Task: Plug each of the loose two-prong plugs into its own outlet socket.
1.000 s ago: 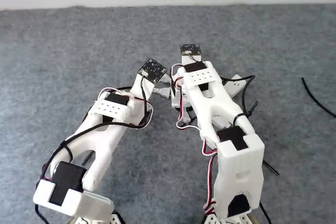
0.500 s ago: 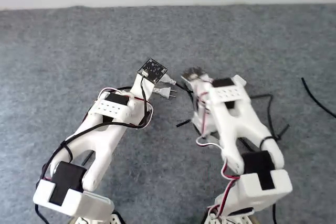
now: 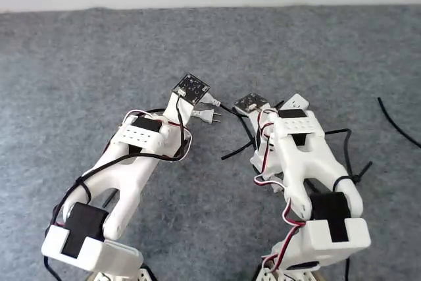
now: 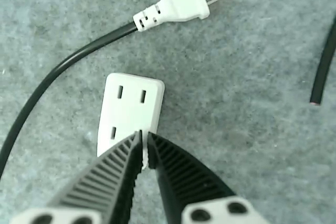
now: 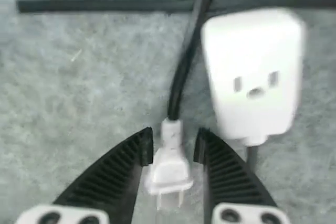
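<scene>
**High view.** A grey, short-pile carpet (image 3: 92,51) covers the table. My left arm (image 3: 135,162) and right arm (image 3: 306,159), both white moulded plastic with black motors and looped wires, stand side by side. A white outlet box (image 3: 297,102) lies beside my right wrist. A white two-prong plug (image 3: 206,115) lies well to the left of that box, near my left wrist, its metal prongs pointing towards the box. A loose black cable (image 3: 238,148) runs over the carpet between them.

**Left wrist view.** My left gripper (image 4: 143,136) has black ribbed jaws pressed almost together, leaving a thin gap in which a sliver of white shows. The tips are over the near end of a flat white outlet tap (image 4: 128,109), a rounded rectangle with two pairs of narrow slots, all open. I cannot tell whether the jaws touch it. Beyond the tap lies a white flat-bodied plug (image 4: 177,4) with a ribbed strain relief, two bare prongs and a smooth black cord (image 4: 58,72) curving past the tap's side. A cut black cable end (image 4: 321,61) lies well apart from the tap.

**Right wrist view.** My right gripper (image 5: 174,136) is spread, one ribbed jaw on each side of a small white plug (image 5: 169,167) whose prongs point towards the wrist. A narrow gap shows at one jaw. Its black cord (image 5: 185,66) runs away along the side of the outlet box (image 5: 254,74), a rounded white block with two slots and a round ground hole, all open.
</scene>
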`<state>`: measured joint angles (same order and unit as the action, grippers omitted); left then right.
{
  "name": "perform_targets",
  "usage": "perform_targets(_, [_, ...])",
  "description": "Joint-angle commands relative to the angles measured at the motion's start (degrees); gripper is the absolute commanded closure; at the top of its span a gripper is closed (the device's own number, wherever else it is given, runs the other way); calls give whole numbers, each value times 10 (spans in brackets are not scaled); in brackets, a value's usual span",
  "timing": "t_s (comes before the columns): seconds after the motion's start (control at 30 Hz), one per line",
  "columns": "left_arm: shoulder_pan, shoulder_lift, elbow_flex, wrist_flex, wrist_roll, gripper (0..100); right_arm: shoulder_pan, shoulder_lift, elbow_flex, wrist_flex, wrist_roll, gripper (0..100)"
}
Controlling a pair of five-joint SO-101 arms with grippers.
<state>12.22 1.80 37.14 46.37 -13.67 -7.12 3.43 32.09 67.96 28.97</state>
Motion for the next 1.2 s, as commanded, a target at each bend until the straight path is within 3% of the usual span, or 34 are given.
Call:
perform_targets(0.0, [-6, 2, -11, -11, 2, 985, -6, -49, -51, 43, -15, 848])
perform_targets(0.13, [-6, 2, -11, -11, 1, 985, 8, -102, -55, 51, -62, 872])
perform_targets(0.27, [-6, 2, -11, -11, 1, 985, 33, -143, -32, 51, -78, 997])
perform_targets(0.9, [-6, 2, -11, -11, 1, 985, 34, -147, 120, -1, -49, 990])
perform_targets(1.17, [-6, 2, -11, -11, 1, 985, 28, -176, 108, 10, -48, 990])
